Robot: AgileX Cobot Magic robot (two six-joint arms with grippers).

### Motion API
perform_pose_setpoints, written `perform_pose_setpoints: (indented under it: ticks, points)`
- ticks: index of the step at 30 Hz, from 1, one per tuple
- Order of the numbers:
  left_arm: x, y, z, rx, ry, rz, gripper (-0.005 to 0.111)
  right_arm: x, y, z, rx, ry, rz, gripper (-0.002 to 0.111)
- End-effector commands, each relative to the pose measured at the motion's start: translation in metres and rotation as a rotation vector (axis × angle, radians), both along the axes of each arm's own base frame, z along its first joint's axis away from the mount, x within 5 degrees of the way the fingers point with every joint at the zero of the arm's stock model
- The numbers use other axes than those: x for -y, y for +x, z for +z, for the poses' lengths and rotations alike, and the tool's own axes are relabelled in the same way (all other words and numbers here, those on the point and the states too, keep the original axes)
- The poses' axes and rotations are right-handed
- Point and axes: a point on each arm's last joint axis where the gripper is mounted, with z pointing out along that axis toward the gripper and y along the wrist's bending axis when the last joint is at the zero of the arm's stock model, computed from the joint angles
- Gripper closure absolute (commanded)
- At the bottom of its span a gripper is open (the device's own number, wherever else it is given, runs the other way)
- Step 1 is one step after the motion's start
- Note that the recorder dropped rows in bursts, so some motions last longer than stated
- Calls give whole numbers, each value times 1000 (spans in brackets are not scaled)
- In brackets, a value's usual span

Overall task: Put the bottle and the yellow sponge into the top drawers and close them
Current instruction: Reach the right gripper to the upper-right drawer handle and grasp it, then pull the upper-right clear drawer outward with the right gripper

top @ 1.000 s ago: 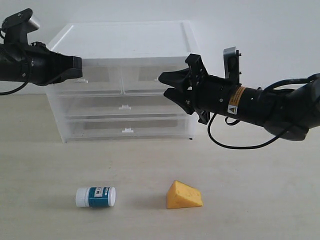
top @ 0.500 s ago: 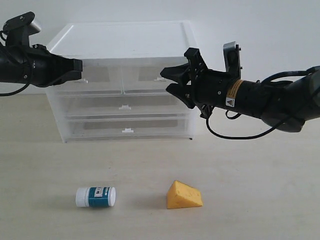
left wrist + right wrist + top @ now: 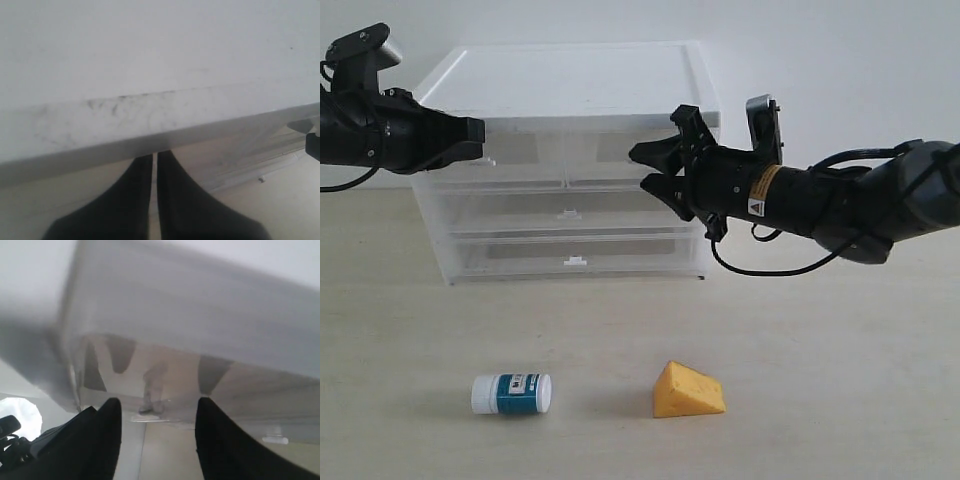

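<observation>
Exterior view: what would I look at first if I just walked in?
Probably the yellow-orange wedge-shaped sponge, like cheese, on the pale table in front, with the small white bottle with a teal label lying beside it. Behind them, the black left hand, shut, and the black right hand, open, reach at the clear plastic drawer cabinet with its white top.

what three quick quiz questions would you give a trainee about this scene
1. True or false: the bottle stands upright.
2. Multiple choice: the right pincer is A) open, B) shut and empty, C) shut on the bottle.
3. Fill in: in the exterior view, the yellow sponge lies to the ___ of the bottle.

Key:
1. False, it lies on its side.
2. A.
3. Right.
</observation>
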Motion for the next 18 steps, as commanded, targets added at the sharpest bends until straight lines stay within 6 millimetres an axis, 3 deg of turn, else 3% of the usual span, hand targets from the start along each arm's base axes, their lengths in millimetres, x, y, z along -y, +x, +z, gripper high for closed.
perform_pose_setpoints:
  ticks: [1,4,9,18]
  points:
    - [-2,5,7,29,-1,36,103,0,3,5,14,27,-13,66]
    - [-2,5,7,29,-1,36,103,1,3,5,31,14,-17,73]
    - [-2,5,7,29,-1,36,103,1,4,5,42,10,-24,108]
    - [-2,6,4,19,0,36,103,-2,0,9,83,32,32,108]
